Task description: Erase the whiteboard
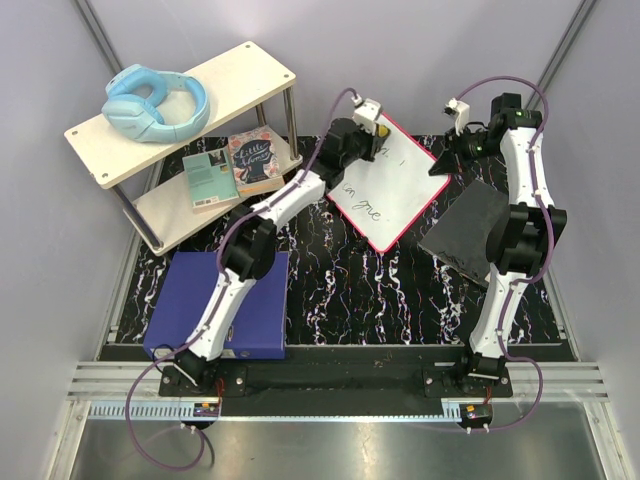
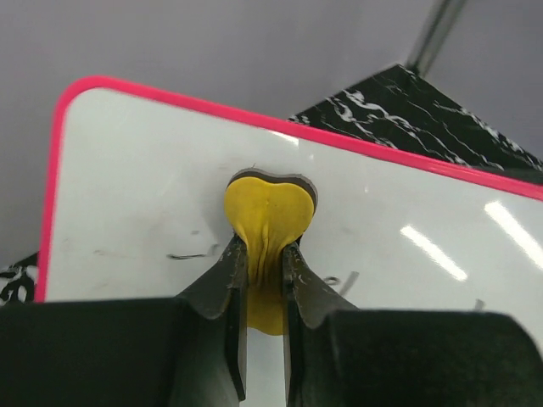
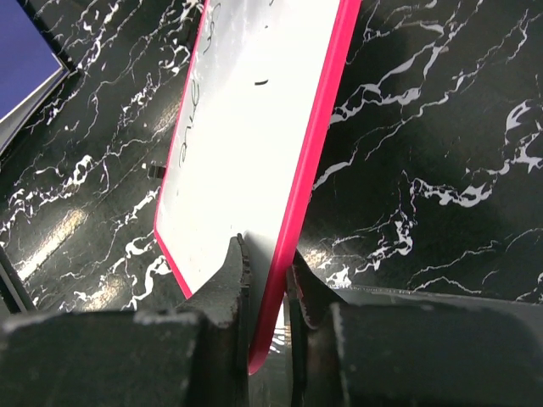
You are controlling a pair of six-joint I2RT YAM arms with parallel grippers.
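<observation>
The whiteboard [image 1: 392, 190] is white with a red-pink frame and lies in the middle back of the table, with dark handwriting on it. My left gripper [image 1: 372, 135] is shut on a yellow eraser [image 2: 267, 216] and presses it on the board's far corner [image 2: 153, 186], with faint pen strokes around it. My right gripper [image 1: 447, 160] is shut on the board's right corner; in the right wrist view the pink edge [image 3: 314, 161] runs between the fingers [image 3: 222, 288]. The board [image 3: 246, 127] looks tilted up on that side.
A flat, stiff dark grey thing, like a closed laptop, lies right of the board by the right arm. A blue-purple binder [image 1: 222, 305] lies front left. A two-tier wooden shelf [image 1: 190, 95] at back left holds blue headphones [image 1: 155, 103] and two books [image 1: 235, 165].
</observation>
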